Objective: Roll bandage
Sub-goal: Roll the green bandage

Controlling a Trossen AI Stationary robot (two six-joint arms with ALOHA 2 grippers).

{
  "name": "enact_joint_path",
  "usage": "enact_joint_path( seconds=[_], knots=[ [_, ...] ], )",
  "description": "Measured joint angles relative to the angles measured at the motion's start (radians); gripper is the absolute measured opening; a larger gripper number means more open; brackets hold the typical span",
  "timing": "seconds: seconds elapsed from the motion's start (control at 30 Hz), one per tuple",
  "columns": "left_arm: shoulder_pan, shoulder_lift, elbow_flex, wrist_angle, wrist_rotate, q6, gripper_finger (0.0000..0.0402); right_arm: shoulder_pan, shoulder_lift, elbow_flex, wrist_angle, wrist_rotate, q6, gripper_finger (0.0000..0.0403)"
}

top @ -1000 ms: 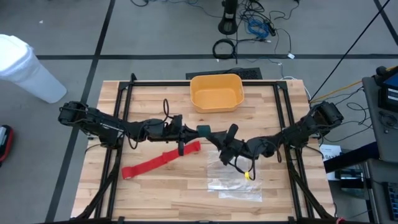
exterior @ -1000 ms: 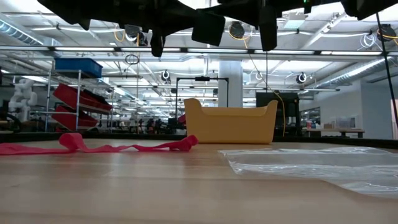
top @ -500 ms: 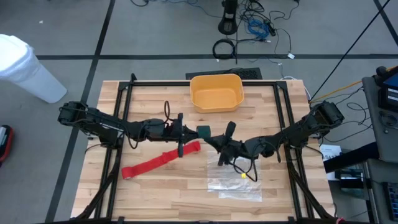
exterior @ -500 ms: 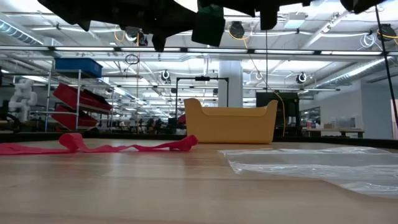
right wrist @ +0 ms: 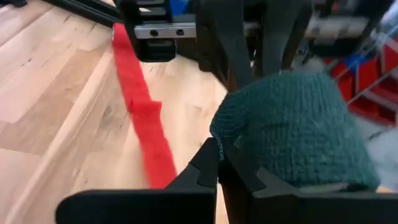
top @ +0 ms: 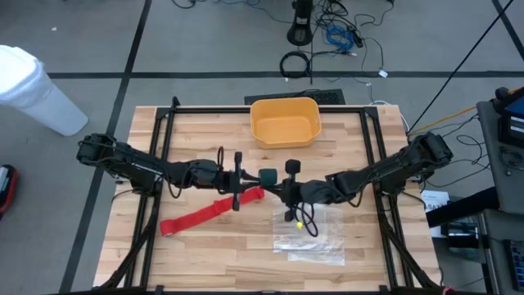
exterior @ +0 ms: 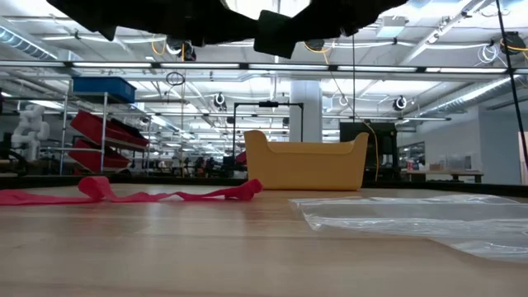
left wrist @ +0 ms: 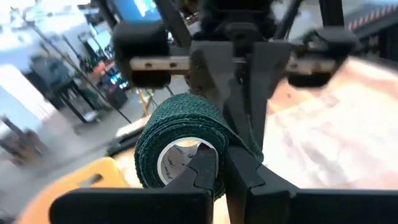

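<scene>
Both jaws meet mid-bench, left gripper (top: 248, 175) and right gripper (top: 281, 190) each pinched on a green roll (left wrist: 180, 147), partly hidden. Red bandage (top: 211, 211) lies at seven o'clock.

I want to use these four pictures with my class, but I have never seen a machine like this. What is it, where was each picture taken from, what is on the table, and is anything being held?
It is a robot with two dark arms over a wooden table, each ending in a two-finger gripper. One picture looks straight down, one looks level across the tabletop, and two come from cameras on the arms' wrists.

On the table lie a long red bandage, still flat and unrolled, a clear plastic bag and a yellow bin.

The left gripper and the right gripper meet above the middle of the table, both shut on a dark green bandage roll held in the air between them. The wrist pictures show this roll up close, with each arm's fingers pinching its edge.
</scene>
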Motion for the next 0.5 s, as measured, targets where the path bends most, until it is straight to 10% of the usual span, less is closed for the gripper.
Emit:
enact_joint_path(
  seconds=[0.5],
  knots=[
    [-0.163,-0.005,0.000,-0.012,-0.209,0.551,0.0013,-0.022,0.001,0.064,-0.154,-0.182,0.394,0.0000]
  ],
)
